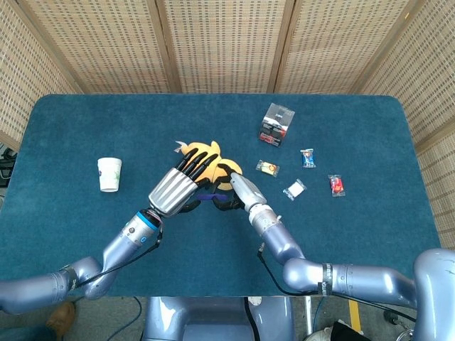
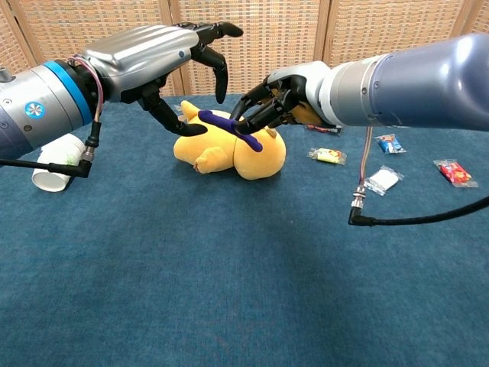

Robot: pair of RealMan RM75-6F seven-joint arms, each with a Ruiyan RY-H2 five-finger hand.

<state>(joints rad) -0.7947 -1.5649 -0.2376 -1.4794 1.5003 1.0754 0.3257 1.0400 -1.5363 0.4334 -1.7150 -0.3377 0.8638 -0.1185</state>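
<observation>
A yellow plush toy (image 1: 207,152) (image 2: 233,153) lies mid-table. A purple strip (image 2: 224,123) (image 1: 207,196) is held up in front of it. My right hand (image 1: 234,189) (image 2: 280,102) pinches that strip near its middle. My left hand (image 1: 176,187) (image 2: 165,59) hovers over the toy's left side with its fingers spread and nothing in it. Its thumb hangs close to the strip's left end, and I cannot tell whether they touch. From the head view, both hands hide much of the toy.
A white paper cup (image 1: 109,174) (image 2: 55,164) lies to the left. A small dark box (image 1: 277,123) stands behind the toy on the right. Several wrapped candies (image 1: 294,189) (image 2: 382,180) are scattered to the right. A cable (image 2: 356,208) dangles from my right arm.
</observation>
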